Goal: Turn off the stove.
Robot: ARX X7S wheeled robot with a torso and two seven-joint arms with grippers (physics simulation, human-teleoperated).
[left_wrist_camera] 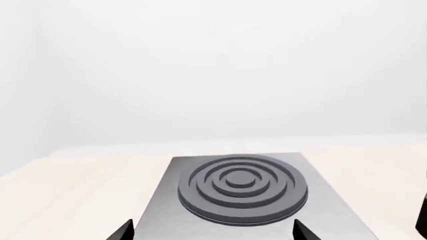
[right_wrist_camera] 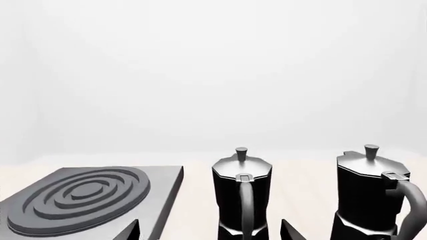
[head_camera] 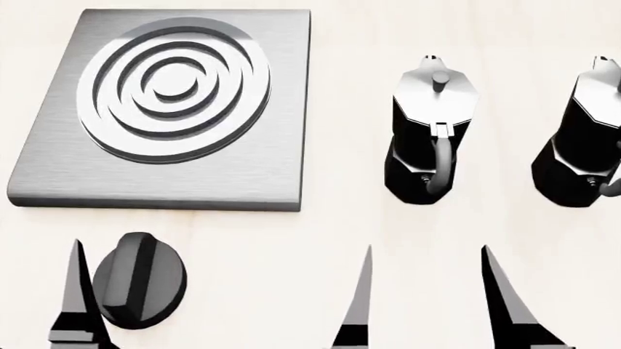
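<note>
Stove (head_camera: 165,182) upper left, rigid heavy plate; grab the ridged knob (head_camera: 139,280) lower left instead. Left gripper (head_camera: 136,291) spread wide, left of knob; right gripper (head_camera: 427,298) spread, empty.

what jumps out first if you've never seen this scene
The grey stove with its concentric rings fills the head view's upper left. Two black-and-silver moka pots stand to its right. A black knob sits just in front of the stove, beside the left claw.
</note>
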